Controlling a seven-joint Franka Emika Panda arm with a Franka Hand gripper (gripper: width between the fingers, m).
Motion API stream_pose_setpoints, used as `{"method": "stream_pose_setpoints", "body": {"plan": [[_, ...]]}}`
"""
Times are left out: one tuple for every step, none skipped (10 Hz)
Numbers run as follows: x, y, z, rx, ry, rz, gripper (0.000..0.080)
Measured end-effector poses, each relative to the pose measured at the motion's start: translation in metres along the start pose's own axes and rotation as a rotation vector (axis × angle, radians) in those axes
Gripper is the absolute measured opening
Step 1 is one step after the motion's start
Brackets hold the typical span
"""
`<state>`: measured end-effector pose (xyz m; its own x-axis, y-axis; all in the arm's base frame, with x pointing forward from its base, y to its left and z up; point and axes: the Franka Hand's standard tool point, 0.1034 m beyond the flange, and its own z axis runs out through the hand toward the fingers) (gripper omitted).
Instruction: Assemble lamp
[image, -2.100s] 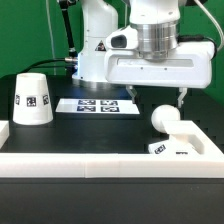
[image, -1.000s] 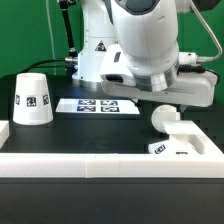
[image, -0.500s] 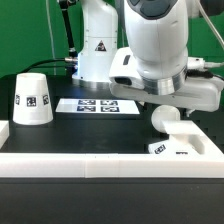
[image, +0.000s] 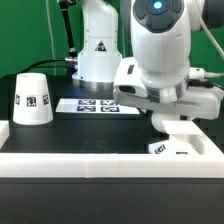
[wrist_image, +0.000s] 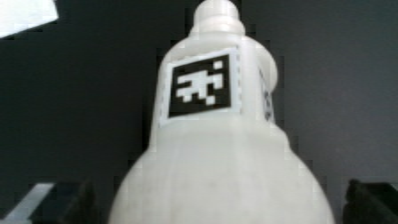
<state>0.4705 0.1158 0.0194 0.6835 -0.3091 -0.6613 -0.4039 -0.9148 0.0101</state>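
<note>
The lamp bulb (wrist_image: 210, 140) lies behind the white rail on the counter (image: 60, 128), toward the corner at the exterior view's right and just beside the blocky base (image: 182, 143). The shade (image: 33, 98) stands well apart, toward the opposite side edge. The fingers (wrist_image: 50, 204) are spread wide on either side of the bulb's round end, not touching it. The bulb looks like rigid, light, smooth plastic and is probably slippery on the ball, so gripping across the tagged stem seems safer.

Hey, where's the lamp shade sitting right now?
The shade stands at the exterior view's left on the dark table, just left of the marker board.
</note>
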Motion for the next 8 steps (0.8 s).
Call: {"method": "stream_pose_setpoints", "body": {"plan": [[-0.0005, 0.0019, 0.0034, -0.002, -0.004, 0.002, 0.0698], [-0.0003, 0.0028, 0.0038, -0.002, -0.004, 0.003, 0.0698], [-0.0002, 0.0028, 0.0038, -0.002, -0.004, 0.004, 0.0689], [0.0000, 0.0030, 0.0035, -0.002, -0.003, 0.004, 0.0689], [0.0008, 0.0031, 0.0023, -0.001, -0.001, 0.005, 0.0576], [0.0014, 0.0034, 0.0013, 0.001, 0.000, 0.005, 0.0576], [0.0023, 0.0043, -0.0003, 0.003, 0.002, -0.001, 0.0576], [0.0037, 0.0069, -0.0048, 0.009, 0.008, -0.019, 0.0576]]}}
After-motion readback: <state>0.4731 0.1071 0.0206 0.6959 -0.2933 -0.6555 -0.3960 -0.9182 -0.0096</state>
